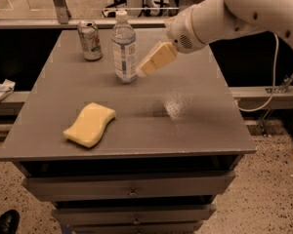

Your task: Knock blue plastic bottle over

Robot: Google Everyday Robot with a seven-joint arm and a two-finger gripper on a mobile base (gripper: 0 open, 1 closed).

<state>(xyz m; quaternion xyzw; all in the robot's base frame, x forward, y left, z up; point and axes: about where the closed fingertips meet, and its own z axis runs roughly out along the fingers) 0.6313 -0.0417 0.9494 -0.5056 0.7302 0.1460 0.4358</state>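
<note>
The blue plastic bottle (124, 48) stands upright at the back middle of the grey table (195, 121); it is clear, with a white cap and a pale label. My gripper (145, 69) comes in from the right on the white arm. Its cream fingers point down-left, and the tip is in the air in front of the bottle's right side, not touching. It holds nothing that I can see.
A metal soda can (90, 40) stands upright at the back left, a short way left of the bottle. A yellow sponge (90, 124) lies at the front left. Drawers sit below the tabletop. A shoe (5, 222) shows on the floor at bottom left.
</note>
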